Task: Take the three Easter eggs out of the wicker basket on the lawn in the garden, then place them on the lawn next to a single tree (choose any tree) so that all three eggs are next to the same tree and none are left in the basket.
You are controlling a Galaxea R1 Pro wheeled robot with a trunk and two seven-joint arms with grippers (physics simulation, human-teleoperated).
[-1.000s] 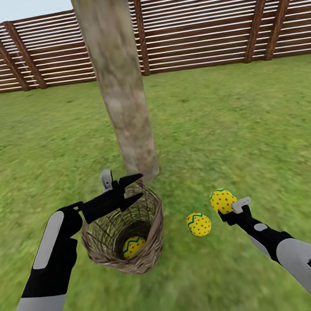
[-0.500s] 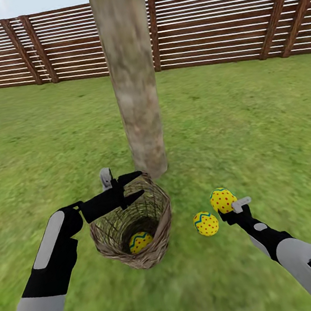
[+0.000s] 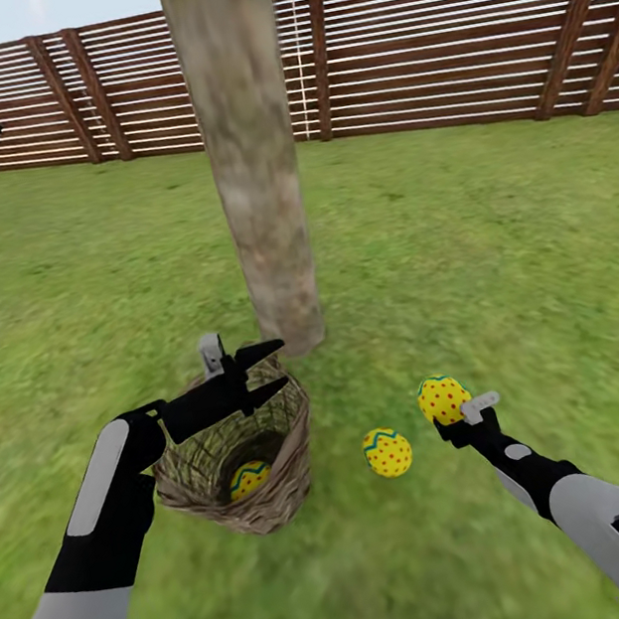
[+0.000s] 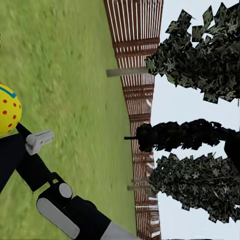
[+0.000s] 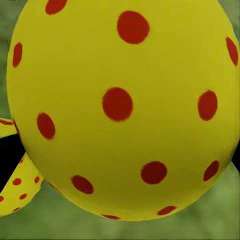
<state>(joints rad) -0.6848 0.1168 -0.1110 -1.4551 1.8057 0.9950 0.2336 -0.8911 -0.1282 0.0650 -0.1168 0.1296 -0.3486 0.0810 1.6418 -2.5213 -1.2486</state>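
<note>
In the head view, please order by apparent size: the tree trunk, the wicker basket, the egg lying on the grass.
1. Tree trunk, largest by far.
2. Wicker basket.
3. Egg on the grass, smallest.
The trunk stands farther from the camera and is still largest.

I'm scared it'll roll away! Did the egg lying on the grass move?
No. The egg on the grass keeps its spot beside the wicker basket and in front of the tree. The whole picture shifted because the camera moved.
</note>
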